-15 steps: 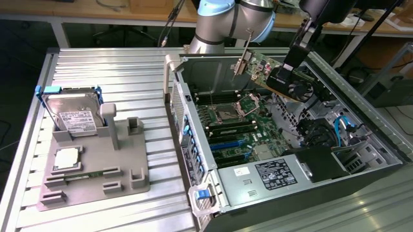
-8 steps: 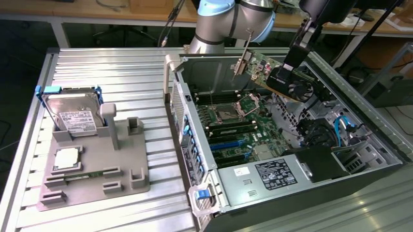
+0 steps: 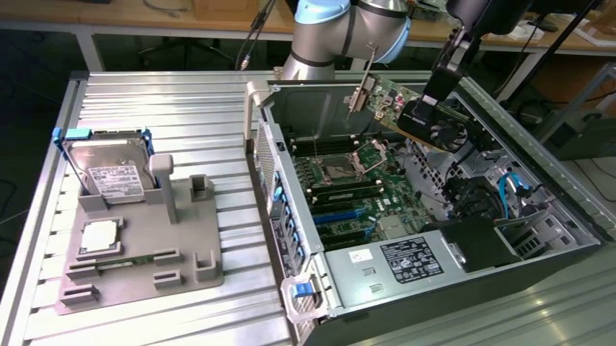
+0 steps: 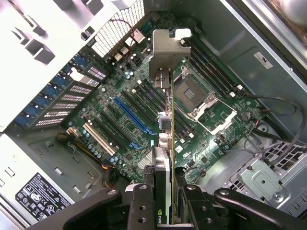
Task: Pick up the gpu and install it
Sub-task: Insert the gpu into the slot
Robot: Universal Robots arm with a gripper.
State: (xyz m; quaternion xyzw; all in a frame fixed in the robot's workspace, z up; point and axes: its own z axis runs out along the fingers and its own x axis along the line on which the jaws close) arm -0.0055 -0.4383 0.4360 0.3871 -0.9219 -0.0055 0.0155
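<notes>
Tan-green gpu (image 3: 385, 97) clamped in end effector (image 3: 423, 112), upper right of centre, exterior view; hanging above motherboard (image 3: 351, 191), long axis seemingly skewed from blue slot (image 3: 339, 214) lower down.

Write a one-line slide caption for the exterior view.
Black claw holds the tan-green gpu card with dark cooler over the open grey metal computer case.

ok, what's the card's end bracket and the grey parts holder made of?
Bracket on the card: bare metal, likely steel, going by its silvery sheen and folded tab. Holder: probably plastic, uniform matte grey with no glare.
</notes>
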